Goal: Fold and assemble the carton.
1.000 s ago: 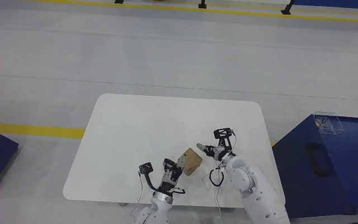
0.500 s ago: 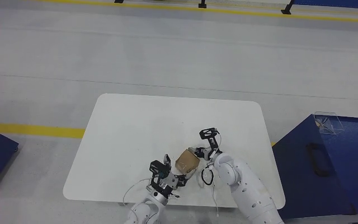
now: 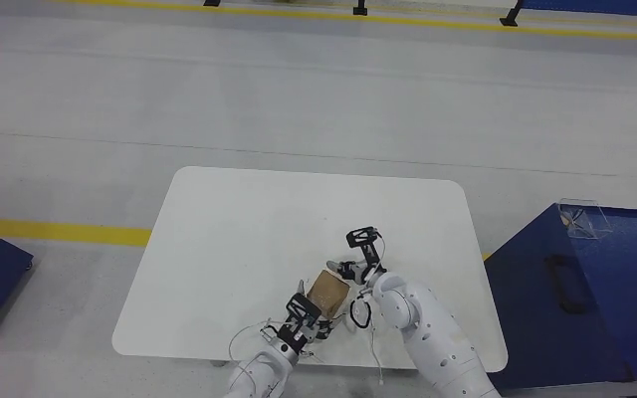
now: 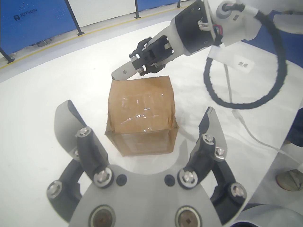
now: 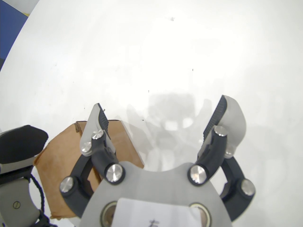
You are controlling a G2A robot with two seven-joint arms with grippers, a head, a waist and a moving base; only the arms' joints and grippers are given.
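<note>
Top view: white, round-cornered desk (image 3: 249,219) on a grey floor with yellow lines (image 3: 70,233), blue cabinet (image 3: 572,298) beside it. Brown cardboard carton (image 3: 327,290) sits by the desk's near edge, between left end effector (image 3: 304,310) and right end effector (image 3: 338,267).
Left wrist view: carton is boxy, with glossy tape on top. Left fingers (image 4: 71,124) are spread, gripping nothing.
Right wrist view: right fingers (image 5: 99,124) are apart, one at the carton's top edge.

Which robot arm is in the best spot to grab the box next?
Probably left: the left pincer, open, points straight at the carton. The right pincer, also open, mostly faces bare table.
</note>
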